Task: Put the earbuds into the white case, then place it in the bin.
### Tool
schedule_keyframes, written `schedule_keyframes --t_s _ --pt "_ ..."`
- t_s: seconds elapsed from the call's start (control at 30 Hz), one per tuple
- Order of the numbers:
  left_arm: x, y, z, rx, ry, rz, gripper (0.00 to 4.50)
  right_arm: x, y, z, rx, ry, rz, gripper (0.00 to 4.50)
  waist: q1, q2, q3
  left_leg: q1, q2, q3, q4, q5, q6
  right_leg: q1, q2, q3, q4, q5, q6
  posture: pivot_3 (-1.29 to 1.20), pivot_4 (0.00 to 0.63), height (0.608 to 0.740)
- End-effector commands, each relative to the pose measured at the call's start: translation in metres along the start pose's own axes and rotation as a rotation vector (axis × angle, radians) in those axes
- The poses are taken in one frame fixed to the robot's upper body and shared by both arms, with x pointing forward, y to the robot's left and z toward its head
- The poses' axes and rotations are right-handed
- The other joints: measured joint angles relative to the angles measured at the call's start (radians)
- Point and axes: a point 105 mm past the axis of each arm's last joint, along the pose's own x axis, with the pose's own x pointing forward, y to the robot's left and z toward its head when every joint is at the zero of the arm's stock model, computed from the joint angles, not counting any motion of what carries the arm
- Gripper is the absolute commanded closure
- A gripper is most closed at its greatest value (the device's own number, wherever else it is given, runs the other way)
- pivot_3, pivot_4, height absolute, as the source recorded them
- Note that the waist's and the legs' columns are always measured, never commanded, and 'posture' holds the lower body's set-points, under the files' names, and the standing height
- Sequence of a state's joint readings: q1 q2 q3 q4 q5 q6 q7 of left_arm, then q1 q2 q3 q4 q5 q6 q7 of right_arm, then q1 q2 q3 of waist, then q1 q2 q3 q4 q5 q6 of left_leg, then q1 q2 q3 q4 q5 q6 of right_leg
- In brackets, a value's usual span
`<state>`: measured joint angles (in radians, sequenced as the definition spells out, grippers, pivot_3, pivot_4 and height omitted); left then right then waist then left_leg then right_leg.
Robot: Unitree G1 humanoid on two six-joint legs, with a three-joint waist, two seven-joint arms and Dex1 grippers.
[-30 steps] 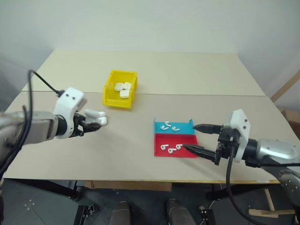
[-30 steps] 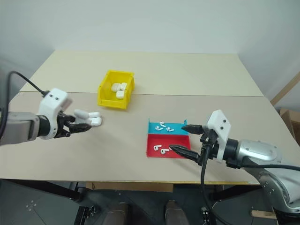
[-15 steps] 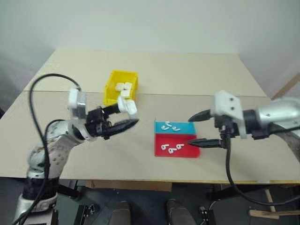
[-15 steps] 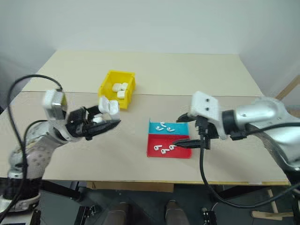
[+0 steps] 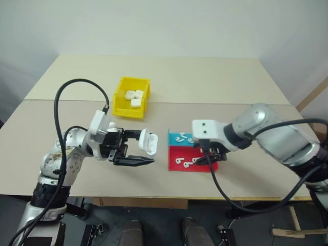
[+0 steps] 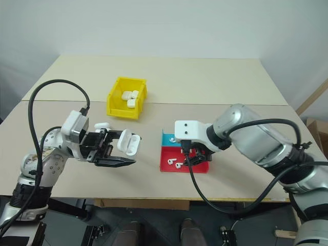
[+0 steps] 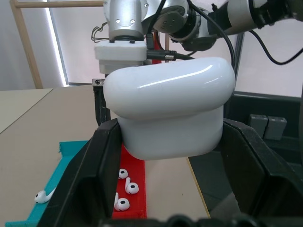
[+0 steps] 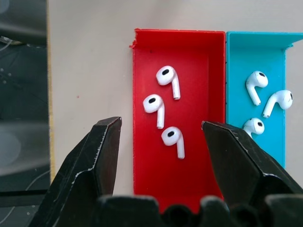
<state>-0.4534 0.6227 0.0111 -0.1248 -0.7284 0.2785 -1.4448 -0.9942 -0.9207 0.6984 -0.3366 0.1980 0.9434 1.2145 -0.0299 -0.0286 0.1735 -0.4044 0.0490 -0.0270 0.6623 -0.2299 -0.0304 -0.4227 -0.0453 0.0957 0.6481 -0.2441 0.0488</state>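
White case [image 5: 148,142] sits clamped in my left end effector [image 5: 134,148], lid up; right end effector [image 8: 161,137] spread over red-tray earbuds [image 8: 163,103], none loaded yet.

Table [image 5: 205,77]: pale beige top, a seam running left to right across it; light wall behind
Tray [image 5: 177,152]: flat, right of centre, near edge; teal half far, red half near
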Motion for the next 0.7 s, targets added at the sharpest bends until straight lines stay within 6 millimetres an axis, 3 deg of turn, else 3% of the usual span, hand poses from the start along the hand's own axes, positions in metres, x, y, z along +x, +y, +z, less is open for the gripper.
schedule_keyframes --t_s 0.03,0.27,0.7 --pt "0.004 -0.001 0.002 0.067 -0.025 -0.011 1.69 0.006 -0.004 -0.004 -0.04 0.07 -0.026 1.26 0.002 0.0 0.0 -0.001 0.0 0.0 0.0 0.0 0.0 0.0 0.0 0.0 0.0 0.0 0.0 0.0 0.15 0.74" --pt "0.01 -0.001 0.005 0.077 -0.016 -0.027 1.69 0.022 -0.007 -0.02 -0.073 0.164 -0.018 1.26 -0.004 0.0 0.0 0.0 0.0 0.0 0.0 0.0 0.0 -0.001 0.0 0.0 0.0 0.0 0.0 0.0 0.15 0.74" --pt "0.009 -0.005 0.006 0.079 0.003 0.001 1.69 0.035 -0.015 -0.019 -0.089 0.155 0.016 1.26 -0.013 0.0 0.0 0.0 0.0 -0.001 0.0 0.0 0.0 0.0 0.0 0.0 0.001 0.0 0.0 0.0 0.15 0.74"
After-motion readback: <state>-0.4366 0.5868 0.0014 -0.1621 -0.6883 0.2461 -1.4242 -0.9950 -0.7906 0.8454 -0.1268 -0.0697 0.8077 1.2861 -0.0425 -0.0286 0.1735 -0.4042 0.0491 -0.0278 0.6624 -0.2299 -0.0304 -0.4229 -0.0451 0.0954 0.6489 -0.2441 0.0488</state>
